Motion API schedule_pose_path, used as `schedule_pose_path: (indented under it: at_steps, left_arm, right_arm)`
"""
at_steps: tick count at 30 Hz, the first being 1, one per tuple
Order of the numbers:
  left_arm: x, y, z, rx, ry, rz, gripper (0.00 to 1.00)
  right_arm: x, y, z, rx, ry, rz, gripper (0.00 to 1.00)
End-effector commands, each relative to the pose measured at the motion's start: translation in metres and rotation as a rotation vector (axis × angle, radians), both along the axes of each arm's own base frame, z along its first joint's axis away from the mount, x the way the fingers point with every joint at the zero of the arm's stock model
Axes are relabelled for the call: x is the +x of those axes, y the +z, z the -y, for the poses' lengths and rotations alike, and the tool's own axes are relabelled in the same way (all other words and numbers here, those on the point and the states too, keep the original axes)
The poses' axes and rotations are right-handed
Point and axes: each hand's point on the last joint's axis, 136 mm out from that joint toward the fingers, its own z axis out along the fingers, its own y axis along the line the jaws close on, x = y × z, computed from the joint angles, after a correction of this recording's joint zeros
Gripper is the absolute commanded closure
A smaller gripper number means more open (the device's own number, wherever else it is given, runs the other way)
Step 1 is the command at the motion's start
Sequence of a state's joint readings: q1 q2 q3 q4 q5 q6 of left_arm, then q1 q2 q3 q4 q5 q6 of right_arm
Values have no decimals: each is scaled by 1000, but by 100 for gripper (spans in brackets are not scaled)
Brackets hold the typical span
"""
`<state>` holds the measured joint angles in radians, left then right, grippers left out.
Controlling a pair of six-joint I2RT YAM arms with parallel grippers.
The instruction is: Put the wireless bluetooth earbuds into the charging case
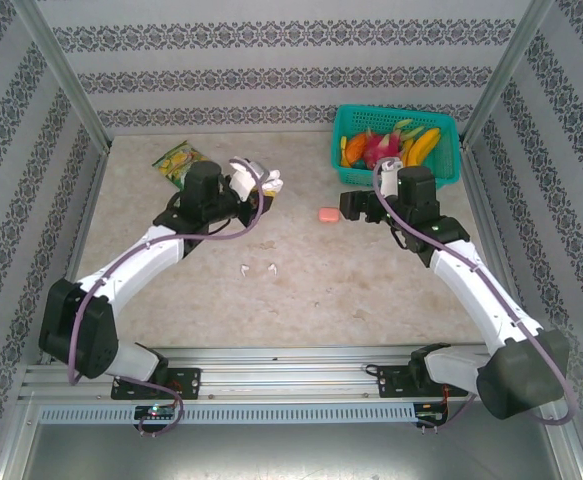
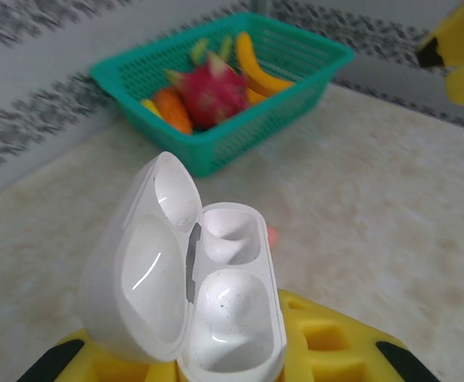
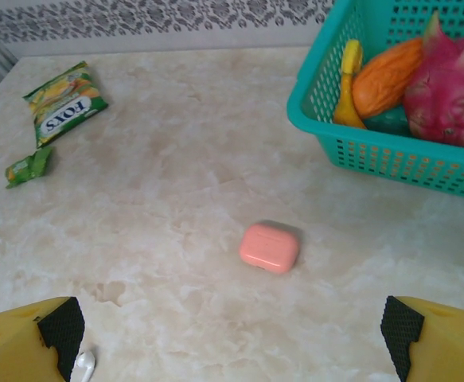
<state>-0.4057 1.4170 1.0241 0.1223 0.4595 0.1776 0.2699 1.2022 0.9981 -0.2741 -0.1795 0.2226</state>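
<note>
Left arm, mid-table: my left gripper (image 1: 239, 186) is clamped on a white rounded plastic charging case (image 2: 216, 294). Its lid is swung open toward ten o'clock and both wells are empty. My right gripper (image 3: 232, 354) stands spread wide and holds nothing, with a closed coral-pink rounded case (image 3: 270, 247) on the table at its twelve o'clock. A teal plastic mesh basket (image 3: 391, 155), cut off at two o'clock, holds a pink dragon fruit (image 3: 454, 87), an orange fruit (image 3: 387, 76) and yellow bananas (image 1: 426, 143). One tiny white plastic earbud (image 1: 243, 269) and a second white earbud (image 1: 271, 268) lie loose at the left gripper's six o'clock, their detail too small to read. One green snack packet (image 3: 64, 102) lies at ten o'clock.
</note>
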Motion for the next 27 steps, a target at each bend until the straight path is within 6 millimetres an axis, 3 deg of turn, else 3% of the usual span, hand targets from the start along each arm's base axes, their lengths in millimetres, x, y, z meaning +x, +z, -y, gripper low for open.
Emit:
schedule_pose_path:
  at_steps: [1,7,14,21,27]
  left_arm:
    - [15,61,-16,-137,156,248,100]
    - [9,59,-36,-283,263,353,100]
    - [4,60,-38,-352,262,388,100]
    - [-6,54,-23,-361,114,375,100]
    - [-11,51,-28,-376,39,357,100]
  right_arm:
    - [7,-1,6,29,-65,-44,2]
    - [9,-29,-11,96,-56,-181,13]
    - [-1,-68,-42,114,-80,-359,25]
    - [-14,-108,-77,0,-115,-502,29]
    - [-22,-134,-102,-88,-152,-556,30]
